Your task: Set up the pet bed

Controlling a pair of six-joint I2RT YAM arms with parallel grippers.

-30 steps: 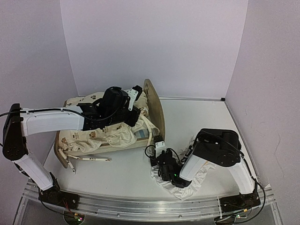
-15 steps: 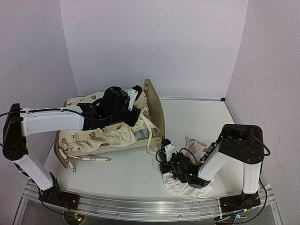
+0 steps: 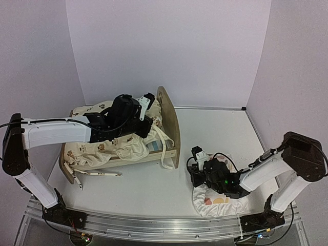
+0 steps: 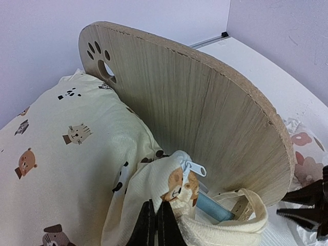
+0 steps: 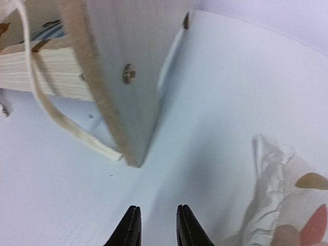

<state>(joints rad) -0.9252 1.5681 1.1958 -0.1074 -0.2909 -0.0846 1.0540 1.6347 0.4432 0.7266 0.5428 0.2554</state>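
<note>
Cream cushion (image 4: 77, 148) in closed left fingers (image 4: 146, 230)

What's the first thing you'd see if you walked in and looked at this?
Probably the little wooden pet bed on the left of the table, with its tall paw-print headboard and a cream animal-print cushion bunched on it. The left claw pinches that cushion's cover beside the headboard. At the front right lies a ruffled floral pillow, next to the right claw, which is open and empty.
</note>
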